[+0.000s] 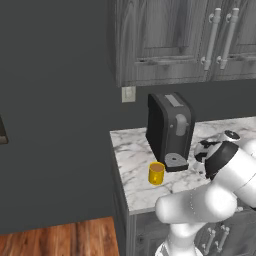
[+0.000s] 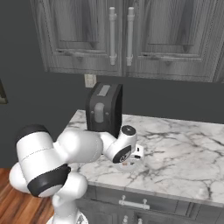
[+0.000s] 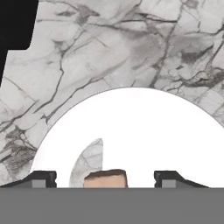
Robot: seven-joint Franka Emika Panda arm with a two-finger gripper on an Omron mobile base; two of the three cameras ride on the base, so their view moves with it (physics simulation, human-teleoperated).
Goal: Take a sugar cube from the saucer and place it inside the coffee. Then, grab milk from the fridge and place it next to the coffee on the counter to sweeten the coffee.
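Observation:
In the hand view the white saucer (image 3: 144,131) lies on the marble counter (image 3: 109,43) just under the hand. A pale tan sugar cube (image 3: 105,178) sits on it at the bottom of that view. My gripper (image 3: 106,180) straddles the cube, open, with a gap on each side between the cube and the fingertips (image 3: 43,178). The right base view shows the hand (image 2: 129,162) down low over the counter (image 2: 183,153), in front of the coffee machine. The yellow mug of coffee (image 1: 156,173) stands near the counter's left front corner, left of my arm.
A black coffee machine (image 1: 170,129) stands behind the mug, close to my forearm. Grey upper cabinets (image 2: 122,35) hang above. The counter's left edge (image 1: 116,165) drops to a wooden floor (image 1: 60,240). Bare marble stretches to the right (image 2: 192,166).

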